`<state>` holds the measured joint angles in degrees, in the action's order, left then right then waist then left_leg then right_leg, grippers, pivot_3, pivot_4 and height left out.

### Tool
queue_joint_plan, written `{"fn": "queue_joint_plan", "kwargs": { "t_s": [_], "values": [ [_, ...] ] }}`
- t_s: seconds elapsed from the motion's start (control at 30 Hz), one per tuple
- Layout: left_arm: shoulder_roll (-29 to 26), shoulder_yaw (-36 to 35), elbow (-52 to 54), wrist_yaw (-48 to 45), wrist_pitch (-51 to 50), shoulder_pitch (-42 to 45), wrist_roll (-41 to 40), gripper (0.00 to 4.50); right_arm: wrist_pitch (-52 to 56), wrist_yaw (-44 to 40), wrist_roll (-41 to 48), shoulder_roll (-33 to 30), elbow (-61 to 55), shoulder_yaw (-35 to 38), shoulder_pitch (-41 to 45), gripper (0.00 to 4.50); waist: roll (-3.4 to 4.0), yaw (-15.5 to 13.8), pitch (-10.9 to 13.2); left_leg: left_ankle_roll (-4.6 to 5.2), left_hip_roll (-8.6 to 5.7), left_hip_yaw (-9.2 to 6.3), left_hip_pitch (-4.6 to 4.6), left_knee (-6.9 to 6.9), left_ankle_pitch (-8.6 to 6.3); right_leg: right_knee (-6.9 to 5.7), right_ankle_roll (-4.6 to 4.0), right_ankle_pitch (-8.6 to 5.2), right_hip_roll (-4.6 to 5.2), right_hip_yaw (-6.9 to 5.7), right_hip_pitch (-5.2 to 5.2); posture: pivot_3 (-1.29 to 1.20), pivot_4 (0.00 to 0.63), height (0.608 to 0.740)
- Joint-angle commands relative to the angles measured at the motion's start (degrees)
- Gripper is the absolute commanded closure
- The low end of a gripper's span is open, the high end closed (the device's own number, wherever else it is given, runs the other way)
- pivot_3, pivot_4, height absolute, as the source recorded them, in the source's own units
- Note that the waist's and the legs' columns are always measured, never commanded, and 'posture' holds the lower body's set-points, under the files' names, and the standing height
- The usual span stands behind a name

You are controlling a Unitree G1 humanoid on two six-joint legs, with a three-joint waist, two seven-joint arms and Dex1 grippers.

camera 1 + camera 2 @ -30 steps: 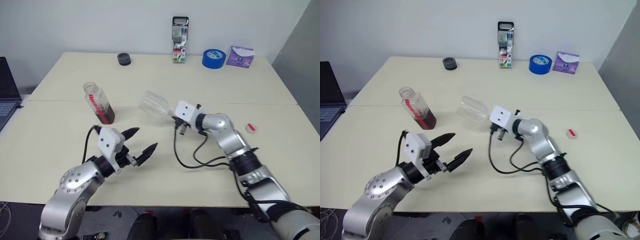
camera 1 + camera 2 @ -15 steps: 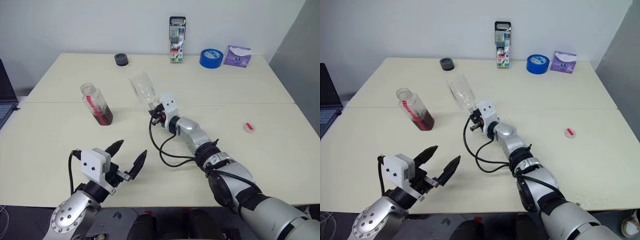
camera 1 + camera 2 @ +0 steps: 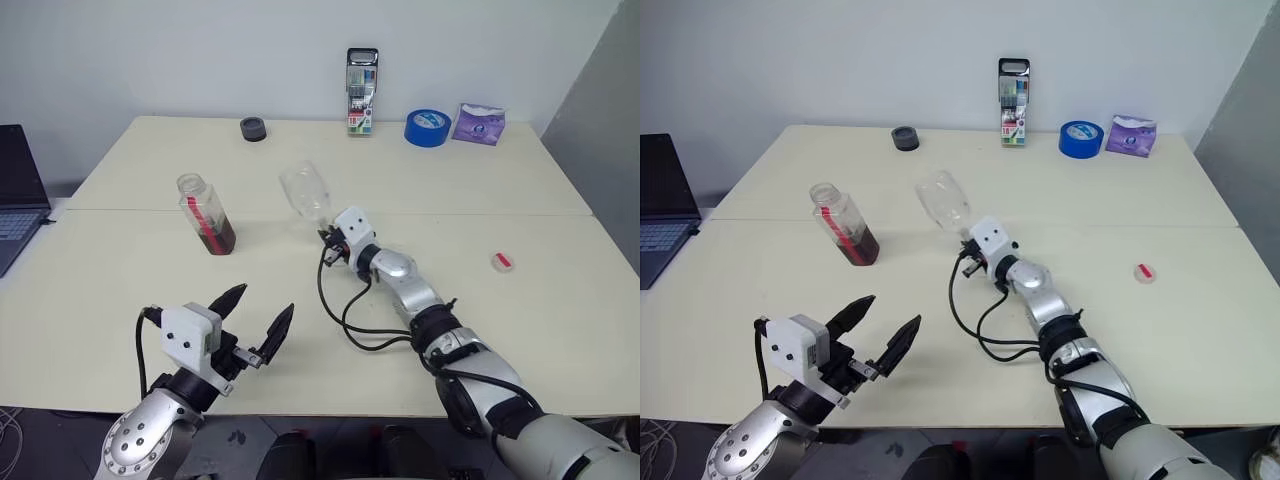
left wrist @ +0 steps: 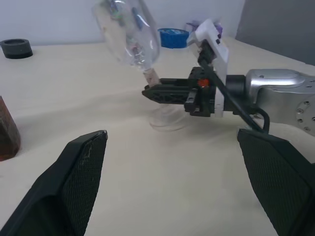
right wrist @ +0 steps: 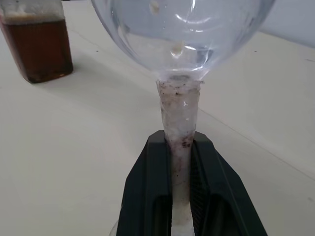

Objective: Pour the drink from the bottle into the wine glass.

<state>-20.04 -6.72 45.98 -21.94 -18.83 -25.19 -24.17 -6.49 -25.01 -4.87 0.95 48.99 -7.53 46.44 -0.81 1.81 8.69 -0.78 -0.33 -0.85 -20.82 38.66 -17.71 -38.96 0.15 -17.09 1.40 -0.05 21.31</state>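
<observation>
Clear wine glass (image 3: 305,190), lowered, seemingly foot-down mid-frame, stem clenched in right gripper (image 5: 179,162); left gripper (image 3: 258,318) spread, bottle (image 3: 207,212) unpoured.

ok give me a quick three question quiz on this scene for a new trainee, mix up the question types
1. True or false: the right gripper is shut on the stem of the wine glass.
2. Multiple choice: the bottle is A) standing uncapped on the table, B) held in the left gripper, C) lying on its side.
3. Short answer: which two things at the far edge stand between the black ring and the purple packet?

Key
1. True; the fingers clamp the stem.
2. A; the left gripper is open and empty.
3. The marker pack and the blue tape roll.
</observation>
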Motion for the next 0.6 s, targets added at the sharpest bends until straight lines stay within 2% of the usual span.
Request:
{"fn": "queue_joint_plan", "kwargs": {
  "t_s": [0.03,0.33,0.6],
  "values": [
    [0.9,0.9,-0.7,-0.8,3.4,-2.4,1.1,0.00,7.1,-1.1,-0.7,-3.2,-4.4,-0.7,-6.3,4.36,0.00,-0.1,-0.1,-0.01,0.00,0.00,0.00,0.00,-0.03,0.02,0.03,-0.02,0.01,0.00,0.00,0.00,0.150,0.740],
    [1.0,1.1,-1.2,-0.5,6.1,-4.6,1.5,0.00,19.5,-2.8,2.5,-3.8,-18.1,-0.8,-12.7,4.36,0.00,0.1,-0.1,0.05,0.01,0.06,0.01,-0.01,-0.20,0.05,0.10,-0.07,0.01,0.09,0.02,0.00,0.150,0.740],
    [1.9,1.6,-4.3,-1.8,11.4,-7.6,2.8,0.00,25.2,-3.2,3.1,-7.0,-26.6,-2.0,-17.2,4.36,0.01,0.1,-0.1,0.16,0.01,0.21,0.01,-0.01,-0.47,0.22,0.24,-0.16,0.01,0.28,0.03,0.00,0.150,0.740]
  ]
}}
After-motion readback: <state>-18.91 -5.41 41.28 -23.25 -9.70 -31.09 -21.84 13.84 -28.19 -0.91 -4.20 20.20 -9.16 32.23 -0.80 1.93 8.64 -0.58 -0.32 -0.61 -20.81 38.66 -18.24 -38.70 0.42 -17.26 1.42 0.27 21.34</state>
